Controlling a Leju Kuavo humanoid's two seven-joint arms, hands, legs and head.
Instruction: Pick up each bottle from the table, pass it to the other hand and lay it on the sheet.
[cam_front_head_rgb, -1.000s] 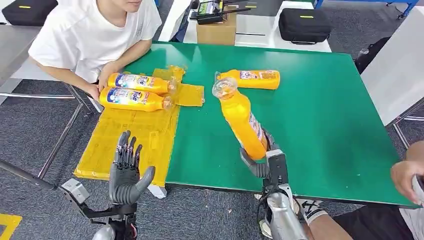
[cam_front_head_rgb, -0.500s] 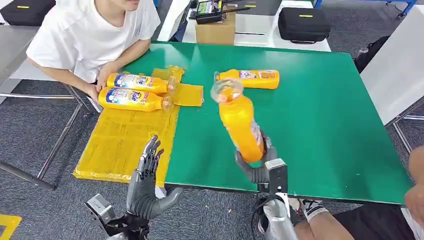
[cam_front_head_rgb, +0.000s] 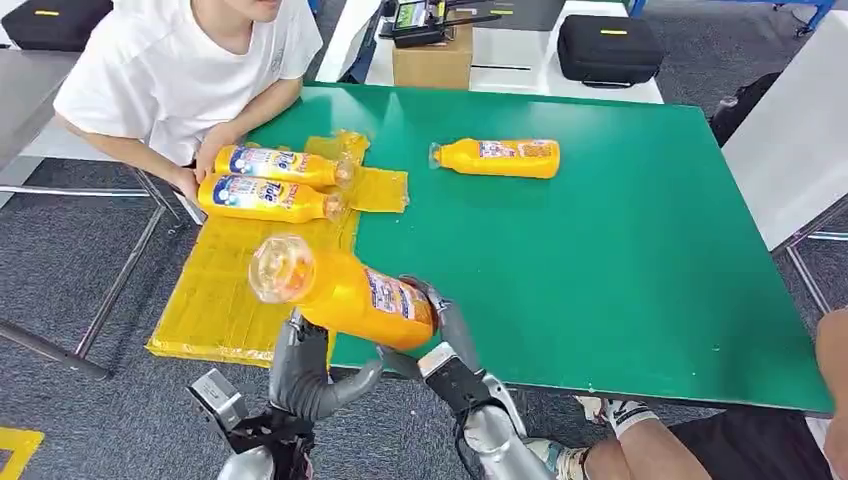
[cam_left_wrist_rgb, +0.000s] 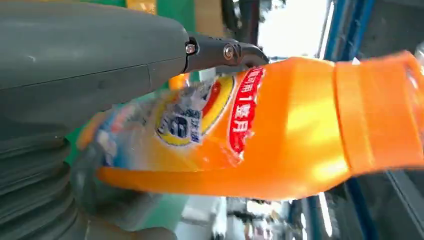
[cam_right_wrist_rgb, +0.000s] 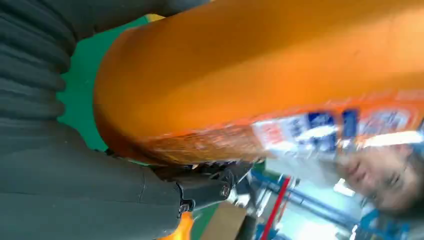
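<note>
The right robot hand grips the base of an orange bottle, which is held tilted above the table edge near the yellow sheet. The left robot hand is under the bottle with fingers apart, touching it.

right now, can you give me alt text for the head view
The right hand holds an orange plastic bottle beside the left hand. Two orange bottles lie on a yellow sheet; another bottle lies on the green table.
</note>
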